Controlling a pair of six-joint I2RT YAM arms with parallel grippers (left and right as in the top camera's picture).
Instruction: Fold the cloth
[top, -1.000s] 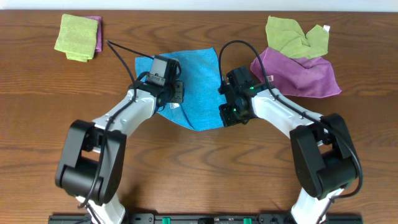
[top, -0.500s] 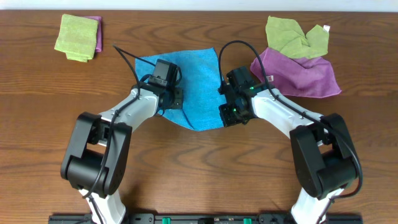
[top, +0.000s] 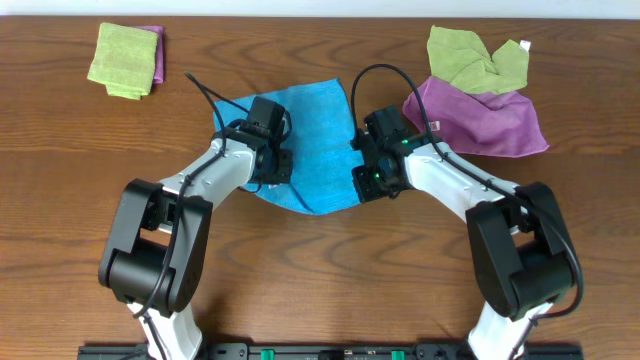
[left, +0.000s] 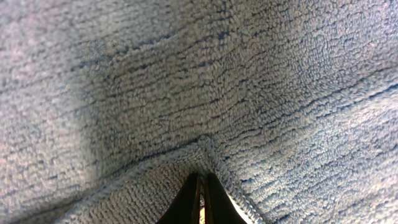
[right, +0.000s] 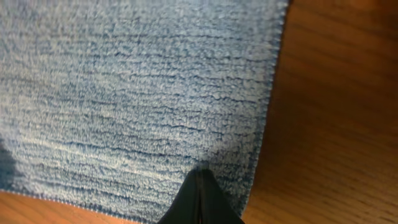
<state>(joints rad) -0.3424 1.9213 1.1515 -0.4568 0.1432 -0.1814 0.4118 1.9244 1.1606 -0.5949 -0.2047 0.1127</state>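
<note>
The bright blue cloth (top: 320, 125) lies in the middle of the table between my two arms. My left gripper (top: 278, 165) is over its left part. In the left wrist view the cloth (left: 249, 93) fills the frame, and the left gripper (left: 202, 180) is shut on a raised, hemmed fold of it. My right gripper (top: 362, 178) rests at the cloth's lower right edge. In the right wrist view the right gripper (right: 200, 171) is shut, its tips pinching a small pucker of the flat cloth (right: 124, 93) close to the hem.
A purple cloth (top: 490, 120) with a crumpled light green cloth (top: 470, 55) on it lies at the back right, close to my right arm. A folded green cloth (top: 125, 60) sits at the back left. Bare wooden table (right: 336, 124) borders the blue cloth.
My left gripper has moved down and back toward me, pulling the cloth's left part over itself, so the lower left edge now bunches. The right arm has stayed still.
</note>
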